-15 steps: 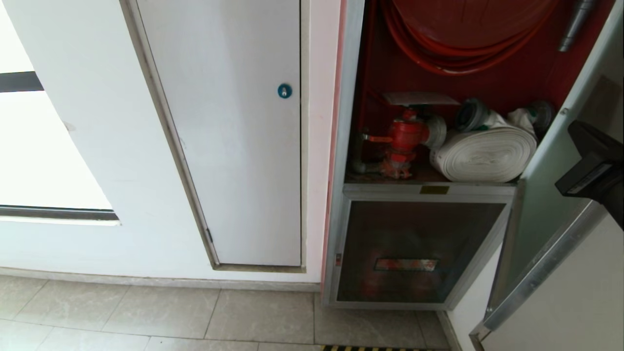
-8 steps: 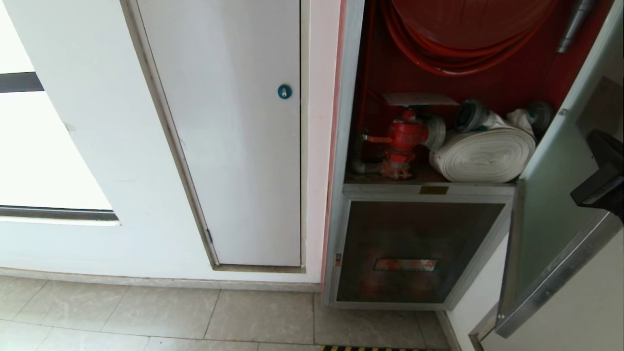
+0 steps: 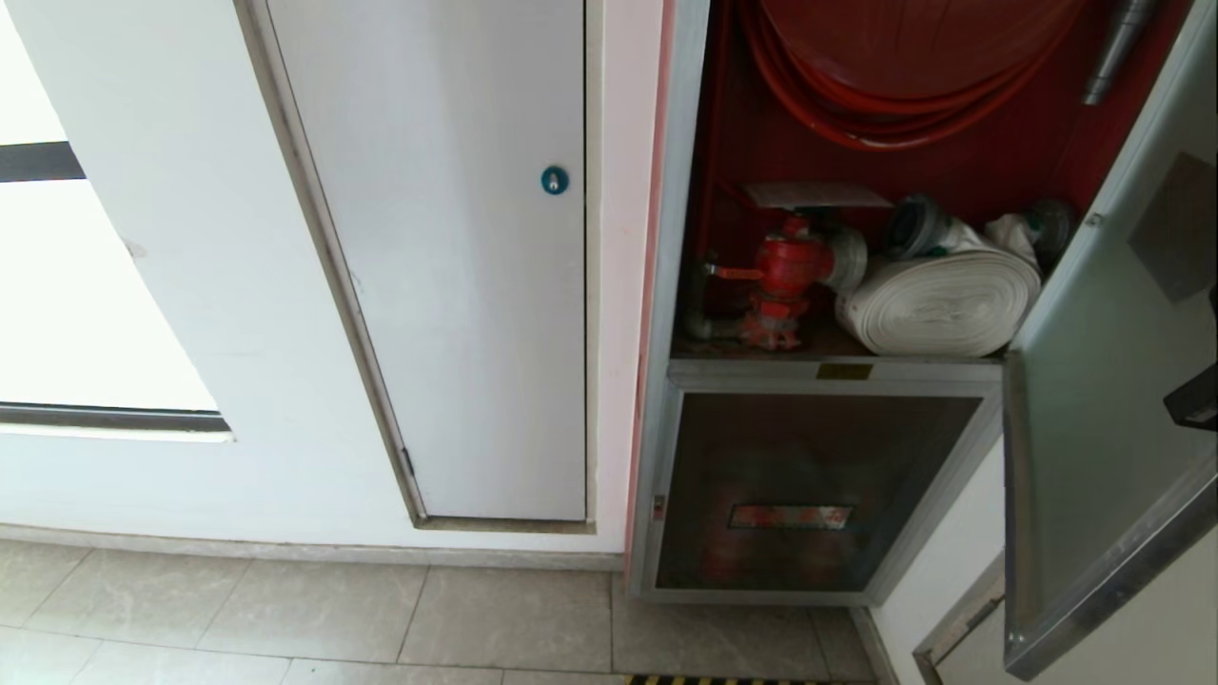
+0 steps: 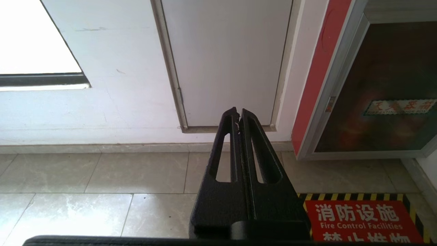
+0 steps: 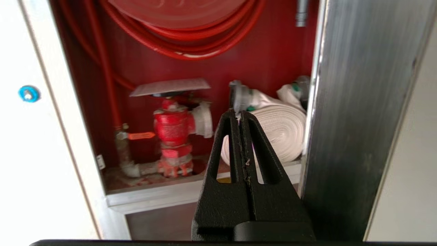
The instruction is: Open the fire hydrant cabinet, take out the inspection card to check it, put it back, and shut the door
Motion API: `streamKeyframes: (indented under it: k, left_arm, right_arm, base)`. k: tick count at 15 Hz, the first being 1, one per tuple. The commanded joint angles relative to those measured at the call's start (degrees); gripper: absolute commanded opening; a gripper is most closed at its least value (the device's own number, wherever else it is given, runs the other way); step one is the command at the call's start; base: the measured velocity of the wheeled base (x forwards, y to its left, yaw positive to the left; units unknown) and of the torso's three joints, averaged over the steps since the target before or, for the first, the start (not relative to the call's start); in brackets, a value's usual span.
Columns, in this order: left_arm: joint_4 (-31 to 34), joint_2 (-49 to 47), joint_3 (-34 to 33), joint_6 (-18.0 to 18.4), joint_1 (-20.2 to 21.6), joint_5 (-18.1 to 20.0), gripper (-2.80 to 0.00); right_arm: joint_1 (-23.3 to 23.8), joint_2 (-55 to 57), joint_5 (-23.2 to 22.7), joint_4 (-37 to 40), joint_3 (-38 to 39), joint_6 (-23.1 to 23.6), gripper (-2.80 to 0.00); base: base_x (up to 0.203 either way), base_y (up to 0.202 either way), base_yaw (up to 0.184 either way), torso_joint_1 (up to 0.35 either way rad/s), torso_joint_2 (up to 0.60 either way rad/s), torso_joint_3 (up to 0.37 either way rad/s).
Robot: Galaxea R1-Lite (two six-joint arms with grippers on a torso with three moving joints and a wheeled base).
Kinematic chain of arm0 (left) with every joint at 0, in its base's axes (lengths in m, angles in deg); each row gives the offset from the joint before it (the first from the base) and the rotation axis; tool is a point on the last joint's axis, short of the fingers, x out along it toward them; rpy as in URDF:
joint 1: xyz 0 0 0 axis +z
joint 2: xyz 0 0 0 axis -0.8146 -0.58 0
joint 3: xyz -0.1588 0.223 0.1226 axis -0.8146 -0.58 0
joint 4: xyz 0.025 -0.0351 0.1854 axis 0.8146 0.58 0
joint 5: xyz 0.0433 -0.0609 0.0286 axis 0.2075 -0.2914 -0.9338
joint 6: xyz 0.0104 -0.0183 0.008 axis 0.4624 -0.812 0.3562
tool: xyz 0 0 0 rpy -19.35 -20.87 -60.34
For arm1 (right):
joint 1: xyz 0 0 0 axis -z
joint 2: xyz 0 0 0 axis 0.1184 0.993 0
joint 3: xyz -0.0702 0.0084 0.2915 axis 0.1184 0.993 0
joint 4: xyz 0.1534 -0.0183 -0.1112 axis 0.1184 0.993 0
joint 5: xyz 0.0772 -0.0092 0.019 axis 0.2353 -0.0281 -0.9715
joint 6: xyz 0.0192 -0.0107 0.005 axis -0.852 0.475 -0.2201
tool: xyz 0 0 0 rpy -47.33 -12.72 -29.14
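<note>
Head view: cabinet [image 3: 677, 285] on the right of the frame, door [image 3: 1094, 400] swung open at far right. Right gripper [image 5: 238, 114] pinched tight on nothing, facing the hose roll [image 5: 283, 131]. Left gripper [image 4: 238, 112] likewise pressed together, low over the floor [image 4: 102, 177].

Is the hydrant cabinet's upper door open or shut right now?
Open. The door is swung out to the right, exposing the red valve and rolled hose.
</note>
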Motion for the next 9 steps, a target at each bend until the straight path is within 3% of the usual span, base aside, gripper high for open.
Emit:
streamKeyframes:
  k: [1, 9]
  left_arm:
    - [0.0, 0.0, 0.0, 0.0, 0.0, 0.0, -2.8]
    - [0.0, 0.0, 0.0, 0.0, 0.0, 0.0, -2.8]
  right_arm:
    - [0.6, 0.3, 0.1, -1.2, 1.3, 0.0, -2.8]
    - [3.9, -0.9, 0.1, -5.2, 4.4, 0.0, -2.8]
  base:
    - [0.0, 0.0, 0.0, 0.0, 0.0, 0.0]
    - [0.0, 0.0, 0.0, 0.0, 0.0, 0.0]
